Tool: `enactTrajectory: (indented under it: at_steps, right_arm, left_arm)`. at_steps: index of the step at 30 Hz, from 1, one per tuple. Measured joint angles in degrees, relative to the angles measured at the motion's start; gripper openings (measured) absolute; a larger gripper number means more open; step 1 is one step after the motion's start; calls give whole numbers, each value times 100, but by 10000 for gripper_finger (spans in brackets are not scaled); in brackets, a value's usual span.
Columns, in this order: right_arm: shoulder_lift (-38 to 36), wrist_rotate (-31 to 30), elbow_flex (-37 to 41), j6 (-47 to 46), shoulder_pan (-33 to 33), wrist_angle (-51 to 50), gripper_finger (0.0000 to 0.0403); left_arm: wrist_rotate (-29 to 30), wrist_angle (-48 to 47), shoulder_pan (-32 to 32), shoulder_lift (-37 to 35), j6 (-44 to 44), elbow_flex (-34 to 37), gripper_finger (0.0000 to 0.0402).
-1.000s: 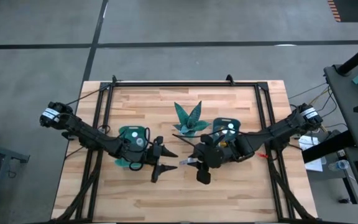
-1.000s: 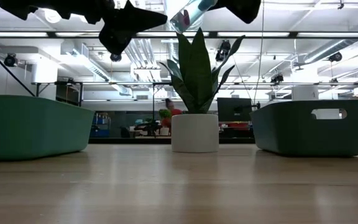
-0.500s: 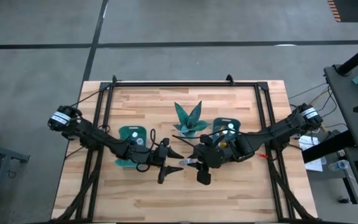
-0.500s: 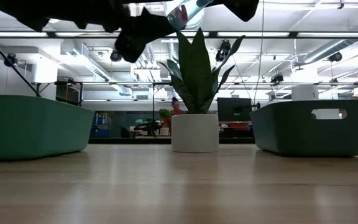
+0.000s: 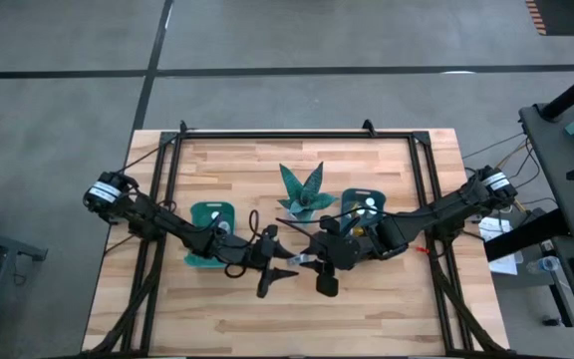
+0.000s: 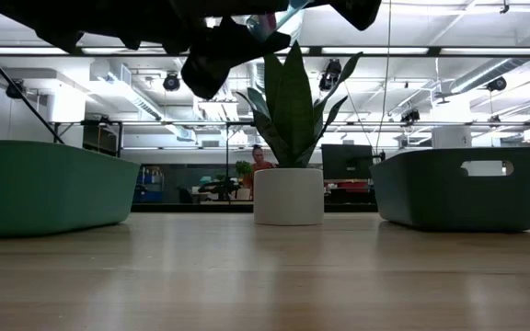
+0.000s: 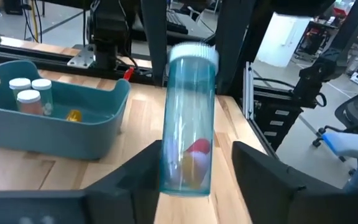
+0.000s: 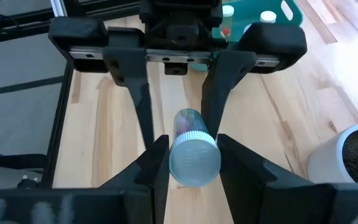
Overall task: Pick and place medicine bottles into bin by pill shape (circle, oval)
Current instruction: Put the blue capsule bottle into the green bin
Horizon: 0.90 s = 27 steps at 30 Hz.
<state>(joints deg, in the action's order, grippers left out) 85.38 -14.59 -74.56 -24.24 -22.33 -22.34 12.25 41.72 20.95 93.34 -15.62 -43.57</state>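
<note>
From above, both arms meet over the middle of the table (image 5: 267, 309), a little nearer than the plant (image 5: 304, 191). The left gripper (image 5: 281, 266) comes in from the left, the right gripper (image 5: 312, 262) from the right, and a small pale bottle (image 5: 307, 261) lies between them. A teal bin (image 5: 210, 211) lies under the left arm and a second bin (image 5: 364, 195) under the right arm, with white caps showing inside it.

In the low view, the plant (image 6: 289, 106) in its white pot stands in the middle, one bin (image 6: 44, 184) at the left and the other bin (image 6: 458, 188) at the right. The arms are dark shapes along the top edge. A person (image 6: 263, 158) is small in the room behind.

In the left wrist view, the clear bottle (image 7: 188, 134) with a white cap stands between the left fingers (image 7: 132, 174) – a red and a yellow piece show inside. The fingers are apart on both sides of it, very close, but I cannot tell if they press it. The bin (image 7: 55, 127) beyond holds several small bottles.

In the right wrist view, the bottle (image 8: 193, 155) points its cap at the camera and the right fingers (image 8: 156, 158) grasp it on both sides. The left gripper (image 8: 174, 93) faces it, its fingers reaching along the far end of the bottle – contact I cannot tell.
</note>
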Motion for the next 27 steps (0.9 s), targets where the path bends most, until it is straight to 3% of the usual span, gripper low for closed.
enactTrajectory:
  at_steps: [10,17,22,27]
  right_arm:
    - [0,15,0,130,-2,54,122]
    - [-51,0,0,154,0,44,179]
    - [-438,-55,0,352,-122,15,208]
    - [-808,-768,0,908,-604,37,210]
  left_arm:
    - [2,-29,-6,-2,148,0,69]
    - [-2,33,-22,-7,257,0,73]
    - [-250,583,-23,-11,684,1,82]
    - [-844,1314,-11,-15,1278,4,74]
